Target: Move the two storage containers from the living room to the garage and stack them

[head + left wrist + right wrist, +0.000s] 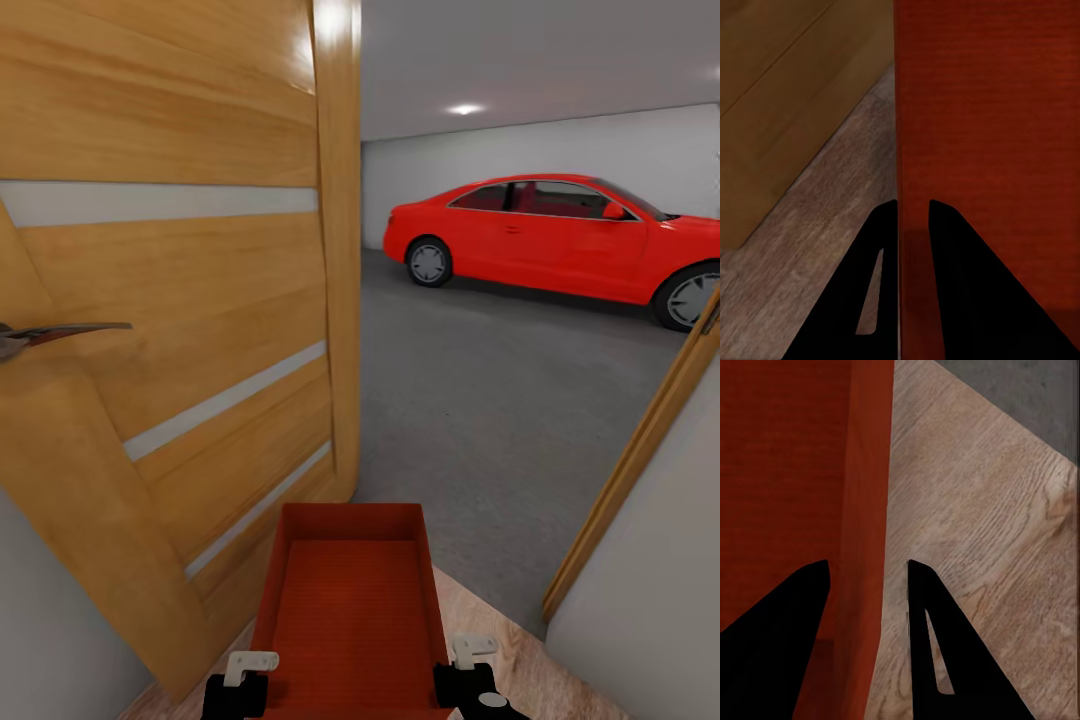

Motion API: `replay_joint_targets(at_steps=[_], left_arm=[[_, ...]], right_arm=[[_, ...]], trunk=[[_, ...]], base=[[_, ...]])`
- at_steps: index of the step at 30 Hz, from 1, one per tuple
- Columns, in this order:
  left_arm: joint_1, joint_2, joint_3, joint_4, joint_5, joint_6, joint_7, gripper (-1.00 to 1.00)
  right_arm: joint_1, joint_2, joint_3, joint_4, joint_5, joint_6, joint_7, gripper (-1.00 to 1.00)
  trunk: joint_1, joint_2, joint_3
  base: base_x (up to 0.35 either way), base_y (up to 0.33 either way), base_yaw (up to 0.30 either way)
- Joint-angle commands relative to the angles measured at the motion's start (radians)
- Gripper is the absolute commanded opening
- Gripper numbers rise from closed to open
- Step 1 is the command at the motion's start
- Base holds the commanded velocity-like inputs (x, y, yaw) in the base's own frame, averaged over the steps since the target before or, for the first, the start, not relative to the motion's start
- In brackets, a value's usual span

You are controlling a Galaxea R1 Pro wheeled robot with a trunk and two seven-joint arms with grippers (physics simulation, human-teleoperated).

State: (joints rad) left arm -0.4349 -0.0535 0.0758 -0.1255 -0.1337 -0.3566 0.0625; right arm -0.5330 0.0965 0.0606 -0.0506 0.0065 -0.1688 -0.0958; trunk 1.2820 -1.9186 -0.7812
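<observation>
head view: i stand at the garage doorway carrying one red-orange storage container (350,600) low in front of me, open top up, its far end reaching past the wood planks (505,650) toward the grey concrete floor (480,400). my left hand (238,680) and right hand (470,672) sit at the container's two long walls near its near end. the open wooden plank door (180,300) stands close on my left, the door frame (640,450) close on my right, the red car (560,235) well ahead. to do this step well i judge i should keep the container level and centred between door and frame, roll straight through, and set down well apart from the car. the container's near end and both arms are cut off at the picture's edge; the second container's place i cannot tell.

left wrist view: the left hand's fingers (967,300) straddle the container's thin wall (898,150), nearly closed and apparently pinching it; the door's lower edge (780,112) lies near, so clearance there needs care.

right wrist view: the right hand's fingers (945,660) straddle the opposite wall (866,547) with a wider gap; one side's contact i cannot make out. planks and a corner of concrete lie beneath.
</observation>
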Motion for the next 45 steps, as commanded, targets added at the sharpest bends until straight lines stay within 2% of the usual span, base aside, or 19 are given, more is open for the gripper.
replay_joint_targets(at_steps=[1, 17, 45], left_arm=[[-0.001, 0.0, 0.03, 0.0, -0.009, -0.004, 0.014, -1.0], [-0.001, 0.0, 0.03, -0.001, -0.009, -0.004, 0.014, -1.0], [-0.001, 0.0, 0.03, -0.002, -0.009, -0.004, 0.014, -1.0]], right_arm=[[-0.001, 0.0, -0.001, 0.002, -0.002, -0.003, -0.009, -1.0], [-0.001, 0.0, -0.001, 0.002, -0.002, -0.003, -0.009, -1.0], [-0.001, 0.0, -0.001, 0.002, -0.002, -0.003, -0.009, -1.0]], trunk=[[0.0, 0.0, -0.001], [0.0, 0.0, -0.001], [0.0, 0.0, -0.001]], base=[[0.0, 0.0, -0.078], [0.0, 0.0, -0.07], [0.0, 0.0, -0.003]])
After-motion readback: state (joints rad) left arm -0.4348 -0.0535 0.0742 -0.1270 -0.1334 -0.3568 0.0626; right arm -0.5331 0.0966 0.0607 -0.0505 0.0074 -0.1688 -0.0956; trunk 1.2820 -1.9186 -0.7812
